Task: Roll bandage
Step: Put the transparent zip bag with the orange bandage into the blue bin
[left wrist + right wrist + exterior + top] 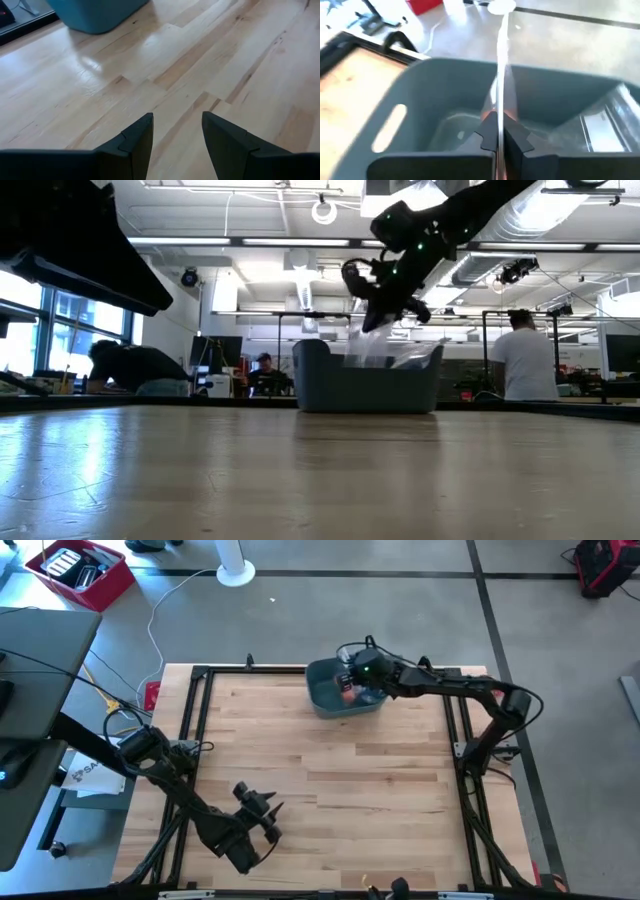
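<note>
A blue-grey bin (322,705) stands at the table's far edge, right of the middle. My right gripper (350,688) is above it, slanting down, shut on a clear plastic packet (372,345). A second clear packet with a white label (602,131) lies inside the bin. The bandage itself is hidden. A small orange spot (487,115) shows by the fingers. My left gripper (272,820) stands open over bare wood near the table's near left corner, with nothing between its fingers (140,135). My right gripper pinches the clear packet between its two shut fingers (517,137). The wrist view shows the film edge-on as a thin strip (501,85) running out from between them. The fingers slant down from the table's right. The packet hangs into the bin, whose wall hides its lower end.
The bin's wall has a slot handle (390,127). A black frame rail (250,668) borders the table. The wood between the bin and my left gripper is bare. People stand and sit in the room beyond the table (525,360).
</note>
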Robot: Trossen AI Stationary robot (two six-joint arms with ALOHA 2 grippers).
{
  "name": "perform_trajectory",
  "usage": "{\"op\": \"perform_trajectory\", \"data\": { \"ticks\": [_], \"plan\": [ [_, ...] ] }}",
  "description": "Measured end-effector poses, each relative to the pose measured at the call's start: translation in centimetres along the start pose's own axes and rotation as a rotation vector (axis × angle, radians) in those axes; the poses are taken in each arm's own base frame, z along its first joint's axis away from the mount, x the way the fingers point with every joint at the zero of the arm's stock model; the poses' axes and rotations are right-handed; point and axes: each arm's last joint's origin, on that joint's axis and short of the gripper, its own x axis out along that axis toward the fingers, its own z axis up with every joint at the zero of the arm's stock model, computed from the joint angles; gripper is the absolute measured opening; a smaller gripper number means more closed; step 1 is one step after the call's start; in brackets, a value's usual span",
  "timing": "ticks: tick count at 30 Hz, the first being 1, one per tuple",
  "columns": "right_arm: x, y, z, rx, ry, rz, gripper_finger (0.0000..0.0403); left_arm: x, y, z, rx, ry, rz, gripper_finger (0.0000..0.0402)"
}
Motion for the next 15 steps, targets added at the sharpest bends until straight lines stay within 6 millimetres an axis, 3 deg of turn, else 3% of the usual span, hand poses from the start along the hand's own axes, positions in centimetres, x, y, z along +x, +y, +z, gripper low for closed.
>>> {"op": "perform_trajectory", "data": {
  "ticks": [5,15],
  "plan": [
    [-1.7,-0.2,0.7,-0.061,0.037,0.068,0.0030,0.5,0.1,0.3,-0.009,0.005,0.015,0.0162],
    [-2.0,-2.4,-0.2,-0.190,0.200,-0.036,0.0167,0.7,-0.2,0.3,-0.030,0.033,-0.001,0.0162]
  ]
}}
